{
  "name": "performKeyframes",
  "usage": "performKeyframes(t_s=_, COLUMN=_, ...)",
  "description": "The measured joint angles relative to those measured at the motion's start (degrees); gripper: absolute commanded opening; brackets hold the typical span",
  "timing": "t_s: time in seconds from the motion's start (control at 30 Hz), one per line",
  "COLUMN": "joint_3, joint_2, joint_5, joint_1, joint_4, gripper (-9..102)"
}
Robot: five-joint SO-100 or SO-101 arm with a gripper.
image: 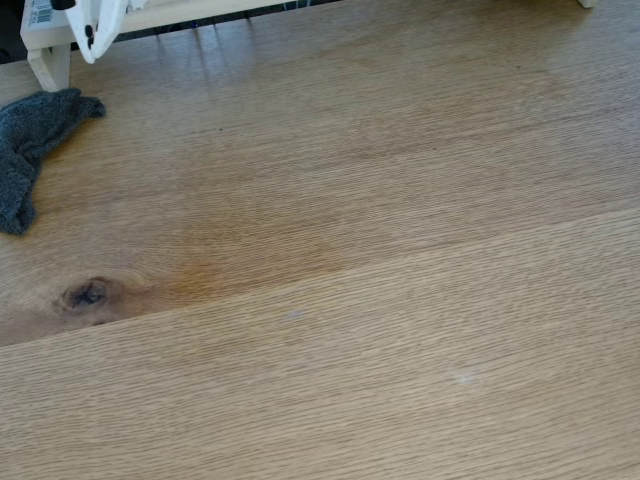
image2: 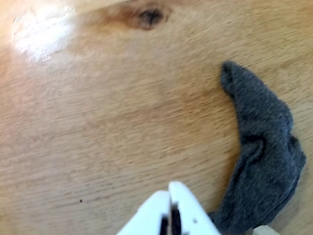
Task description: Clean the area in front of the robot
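Light-oak worktop (image: 400,300) seen from a fixed view and a wrist view; dark knot (image: 86,294) near the left edge in the fixed view, same knot (image2: 148,17) at top centre in the wrist view, beside a bright patch of glare (image2: 41,32). Dark grey cloth (image: 30,145) lying crumpled at the upper left of the fixed view, just in front of the foot of a pale raised shelf (image: 48,55) with a barcode sticker; in the wrist view the cloth (image2: 261,156) stretched as a long curved strip down the right side, flat on the wood. Cloth judged soft, limp and light, fuzzy rather than slippery, not fragile; likely to fold and drag rather than slide as one piece. Best hold judged at a raised fold in the thicker lower bulk near the arm, pinched from above, not at the thin tapered upper tip. White fingers (image2: 170,205) at the bottom edge of the wrist view, tips pressed together with no gap at the points, holding nothing, apart from the cloth though just beside its lower end; height above the wood not clear. Part of the white arm (image: 100,25) at the top left of the fixed view, above the shelf. Rest of the worktop bare apart from faint pale specks (image: 462,377).
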Motion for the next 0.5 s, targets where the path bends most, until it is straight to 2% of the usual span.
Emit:
performKeyframes(t_s=0.13, joint_3=0.0, joint_2=-8.44, joint_5=-2.29, joint_1=-0.62, joint_4=-7.03, gripper=2)
performKeyframes(t_s=0.27, joint_3=-2.72, joint_2=-21.09, joint_5=-4.13, joint_1=-2.72, joint_4=-14.24, gripper=19)
performKeyframes(t_s=0.37, joint_3=-9.84, joint_2=-32.52, joint_5=-3.96, joint_1=-2.55, joint_4=-18.19, gripper=28)
performKeyframes(t_s=0.5, joint_3=-20.13, joint_2=-47.29, joint_5=-4.13, joint_1=3.25, joint_4=-23.12, gripper=35)
